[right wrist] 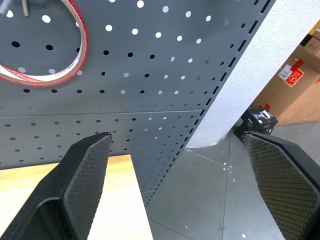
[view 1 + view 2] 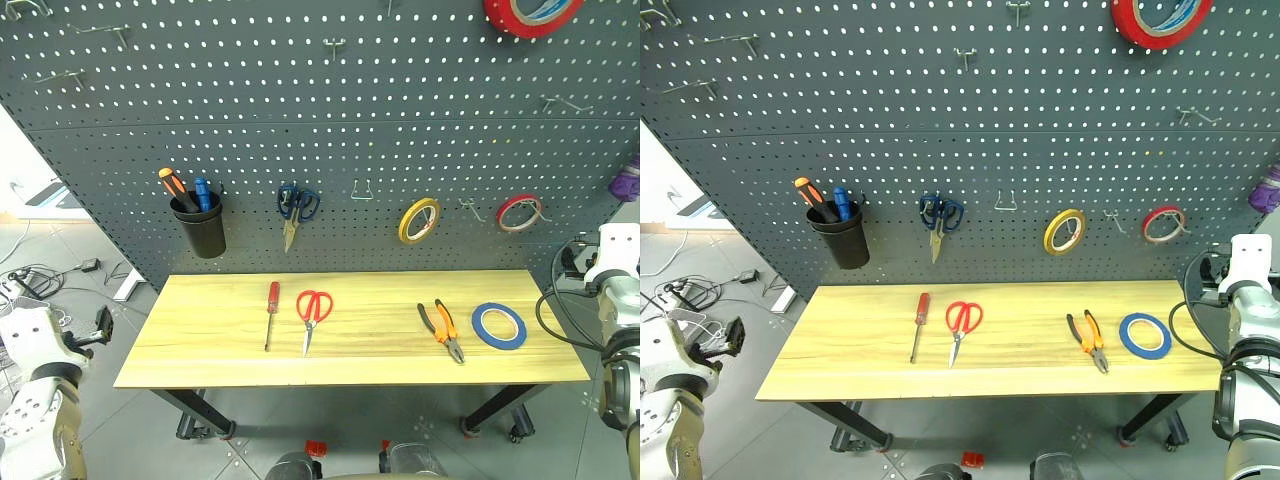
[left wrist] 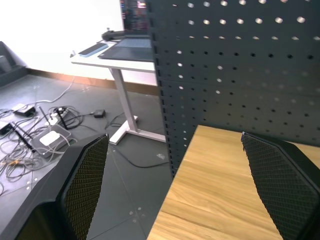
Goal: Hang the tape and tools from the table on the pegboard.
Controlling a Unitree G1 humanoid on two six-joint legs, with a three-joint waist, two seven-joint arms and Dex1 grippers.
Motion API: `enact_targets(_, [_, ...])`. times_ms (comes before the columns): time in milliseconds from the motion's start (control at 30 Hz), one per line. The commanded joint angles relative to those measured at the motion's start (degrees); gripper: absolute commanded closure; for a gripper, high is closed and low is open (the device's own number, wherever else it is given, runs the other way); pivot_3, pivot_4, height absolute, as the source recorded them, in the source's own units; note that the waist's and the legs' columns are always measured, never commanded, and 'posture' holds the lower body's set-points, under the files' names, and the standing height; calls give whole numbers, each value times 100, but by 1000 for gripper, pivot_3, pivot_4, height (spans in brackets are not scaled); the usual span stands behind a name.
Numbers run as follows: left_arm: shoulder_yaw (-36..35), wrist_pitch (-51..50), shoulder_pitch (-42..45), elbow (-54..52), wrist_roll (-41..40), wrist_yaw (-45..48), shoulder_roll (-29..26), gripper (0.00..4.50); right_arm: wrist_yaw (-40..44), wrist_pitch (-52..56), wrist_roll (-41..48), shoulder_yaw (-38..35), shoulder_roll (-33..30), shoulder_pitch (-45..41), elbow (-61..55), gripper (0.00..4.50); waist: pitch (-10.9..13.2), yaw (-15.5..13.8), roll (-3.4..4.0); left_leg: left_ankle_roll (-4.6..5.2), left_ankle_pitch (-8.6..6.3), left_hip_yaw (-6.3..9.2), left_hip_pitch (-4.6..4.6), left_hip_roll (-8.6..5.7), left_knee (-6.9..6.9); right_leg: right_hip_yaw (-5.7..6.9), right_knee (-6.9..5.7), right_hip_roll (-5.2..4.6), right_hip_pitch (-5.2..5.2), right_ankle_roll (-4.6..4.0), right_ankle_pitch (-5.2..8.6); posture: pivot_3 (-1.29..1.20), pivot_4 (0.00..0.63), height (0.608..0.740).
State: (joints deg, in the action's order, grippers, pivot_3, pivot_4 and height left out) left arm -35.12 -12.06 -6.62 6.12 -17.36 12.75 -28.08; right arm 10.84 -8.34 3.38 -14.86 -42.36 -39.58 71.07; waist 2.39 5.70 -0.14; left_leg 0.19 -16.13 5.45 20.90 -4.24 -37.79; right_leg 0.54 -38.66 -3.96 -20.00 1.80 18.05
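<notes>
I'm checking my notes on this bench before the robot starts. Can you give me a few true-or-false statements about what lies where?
1. The blue tape lies flat on the table. True.
2. The red-handled scissors hang on the pegboard. False: they lie on the table; the blue-handled scissors hang there.
3. The pliers lie between the red-handled scissors and the blue tape. True.
4. The left gripper is shut on the red-handled screwdriver. False: its jaws are open and empty; the screwdriver lies on the table.
5. The yellow tape ring hangs on the pegboard. True.
</notes>
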Motion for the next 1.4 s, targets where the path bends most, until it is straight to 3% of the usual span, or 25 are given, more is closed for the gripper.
enact_targets(33, [63,148,19,-140,191,-14,-163,30,-2,-140,-4,-47,-134,-52,-82,0,1,1,0,0,0,0,0,0,0,0,0,0,0,0,0,-150,12,740])
enact_targets(367, [97,268,1,-315,229,-35,-30,30,204,-129,23,-36,-125,-14,-142,0,29,3,-2,0,0,0,0,0,0,0,0,0,0,0,0,-157,23,740])
enact_targets(700, [527,-399,107,-998,70,109,-10,30,1261,-73,148,12,-129,600,-909,0,212,21,6,1,0,-3,2,2,-1,1,3,-2,2,1,-1,-223,95,740])
enact_targets(900, [1172,-694,144,-1804,45,341,110,30,1922,887,150,334,-5,1854,-3236,0,465,65,19,2,0,-9,15,8,-1,1,2,-2,-6,2,-1,-281,167,740])
enact_targets(1100, [2339,-1129,398,-2541,56,995,-44,30,2127,2461,281,532,93,2607,-5285,0,834,99,20,5,1,-33,35,20,-7,-2,-6,-3,-27,4,-4,-332,249,740])
enact_targets(1267, [3496,-1551,876,-3100,-452,2344,-362,30,2337,3338,292,898,193,2492,-5699,0,1095,208,-10,7,2,-61,74,37,-12,-10,-15,2,-73,1,-8,-353,295,740])
enact_targets(1400, [4025,-1642,1350,-2976,-539,3028,-510,30,2314,3791,131,1205,325,2091,-5464,0,1252,285,-15,10,3,-81,120,43,-17,-19,-22,5,-125,-1,-12,-367,319,740])
